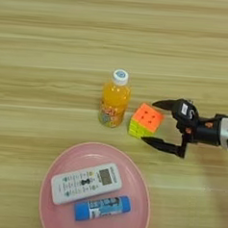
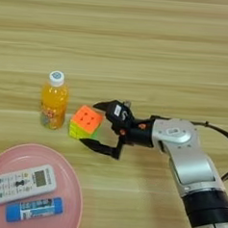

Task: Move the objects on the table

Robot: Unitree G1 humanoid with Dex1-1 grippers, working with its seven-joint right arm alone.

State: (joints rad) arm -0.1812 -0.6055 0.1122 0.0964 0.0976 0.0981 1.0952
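Note:
An orange juice bottle with a white cap stands upright near the middle of the wooden table. Just right of it sits the puzzle cube, orange on top with yellow-green sides. My right gripper is open, its two black fingers spread on either side of the cube's right part; whether they touch it does not show. The silver forearm comes in from the lower right. The blue glue stick lies on the pink plate.
A white remote control lies on the pink plate beside the glue stick, at the bottom left. The bottle stands a finger's width left of the cube. Bare wood stretches across the far half and the right of the table.

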